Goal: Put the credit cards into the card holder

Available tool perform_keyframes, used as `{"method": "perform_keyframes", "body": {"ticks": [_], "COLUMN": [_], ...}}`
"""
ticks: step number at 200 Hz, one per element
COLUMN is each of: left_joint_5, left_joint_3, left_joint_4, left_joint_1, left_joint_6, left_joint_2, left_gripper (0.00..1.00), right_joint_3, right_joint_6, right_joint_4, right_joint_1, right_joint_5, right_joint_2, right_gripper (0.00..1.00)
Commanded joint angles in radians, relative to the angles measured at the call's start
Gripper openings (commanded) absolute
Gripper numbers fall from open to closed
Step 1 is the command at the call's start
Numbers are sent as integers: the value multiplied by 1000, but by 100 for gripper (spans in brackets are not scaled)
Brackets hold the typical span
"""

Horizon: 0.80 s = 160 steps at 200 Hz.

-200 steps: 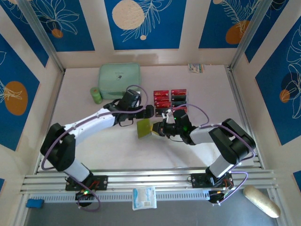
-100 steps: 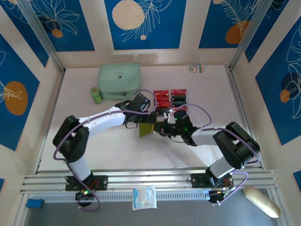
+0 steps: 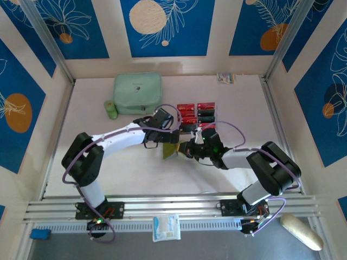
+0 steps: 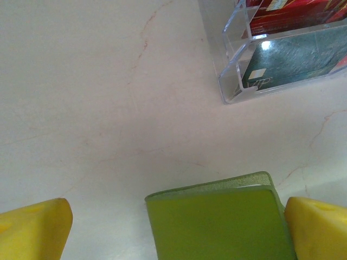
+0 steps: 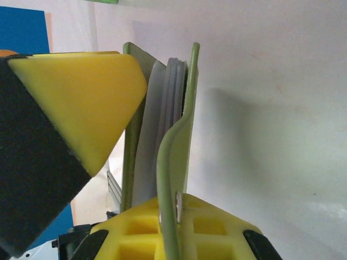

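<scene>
The olive-green card holder (image 3: 171, 150) is held roughly flat just above the table, its pale silvery pockets (image 5: 162, 103) showing between the covers. My right gripper (image 5: 181, 227) is shut on its snap tab, seen from above (image 3: 185, 149) at the holder's right side. My left gripper (image 3: 166, 142) is open and straddles the holder (image 4: 222, 222); its fingers (image 4: 32, 230) stand on either side. One left finger (image 5: 81, 103) sits close against the outer cover. Red and black credit cards (image 3: 197, 112) lie in a clear tray (image 4: 233, 81) just behind.
A mint-green zip case (image 3: 137, 93) and a small green roll (image 3: 110, 110) sit at the back left. A small packet (image 3: 226, 78) lies by the back wall. An aluminium rail (image 3: 173, 206) runs along the near edge.
My left arm has come down, bringing its open gripper over the card holder. The right gripper has shifted the holder slightly right and nearer.
</scene>
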Motion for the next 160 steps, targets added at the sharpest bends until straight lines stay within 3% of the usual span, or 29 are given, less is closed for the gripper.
{"method": "perform_keyframes", "body": {"ticks": [1,160], "left_joint_5": [-35,-122], "left_joint_3": [-21,-136], "left_joint_4": [-46,-75], "left_joint_1": [-9,15], "left_joint_6": [25,86], "left_joint_2": [-23,-80], "left_gripper": [100,100], "right_joint_3": [-11,-32], "right_joint_6": [-22,-24], "right_joint_4": [-4,-19], "right_joint_1": [-10,-27], "right_joint_5": [12,32], "right_joint_2": [-33,-40], "right_gripper": [0,0]}}
